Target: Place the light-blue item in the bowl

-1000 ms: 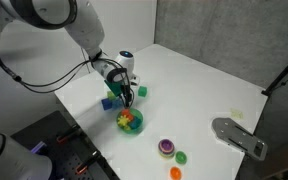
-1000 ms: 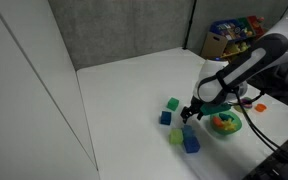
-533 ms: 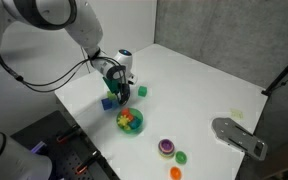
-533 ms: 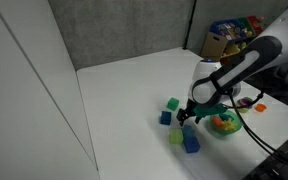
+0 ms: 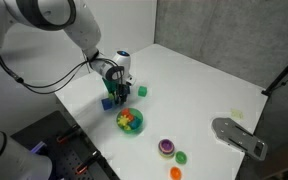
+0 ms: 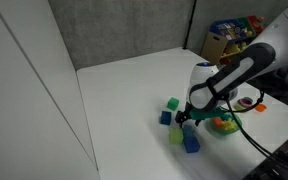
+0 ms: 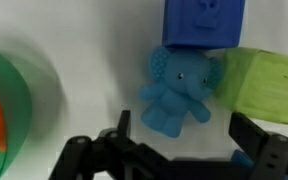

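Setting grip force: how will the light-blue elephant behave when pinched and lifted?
The elephant looks small, probably light. Its rounded, uneven body may twist or slip when pinched. It sits right beside the blue cube and green block, so closing could nudge them.

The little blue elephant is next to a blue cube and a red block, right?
Not quite: the block is green, not red. The wrist view shows the light-blue elephant next to a dark blue cube and a green block.
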Robot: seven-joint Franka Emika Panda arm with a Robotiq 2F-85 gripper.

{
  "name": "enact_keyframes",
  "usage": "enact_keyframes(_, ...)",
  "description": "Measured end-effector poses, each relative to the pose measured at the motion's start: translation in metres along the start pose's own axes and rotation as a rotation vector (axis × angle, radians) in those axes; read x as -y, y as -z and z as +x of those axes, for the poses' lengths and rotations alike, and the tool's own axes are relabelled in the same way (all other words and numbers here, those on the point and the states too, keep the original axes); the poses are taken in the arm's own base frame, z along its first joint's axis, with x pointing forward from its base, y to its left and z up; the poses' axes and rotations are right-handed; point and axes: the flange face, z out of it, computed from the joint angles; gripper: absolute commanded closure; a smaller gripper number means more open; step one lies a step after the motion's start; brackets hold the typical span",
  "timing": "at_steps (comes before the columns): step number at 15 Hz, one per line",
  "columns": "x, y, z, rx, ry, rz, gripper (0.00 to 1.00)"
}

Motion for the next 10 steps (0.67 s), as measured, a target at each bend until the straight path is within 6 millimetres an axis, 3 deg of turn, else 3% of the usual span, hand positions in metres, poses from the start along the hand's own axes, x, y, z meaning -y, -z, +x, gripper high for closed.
enact_keyframes(10,-0.0031,-0.0007,0.0044,-0.042,-0.048,-0.031,0.0)
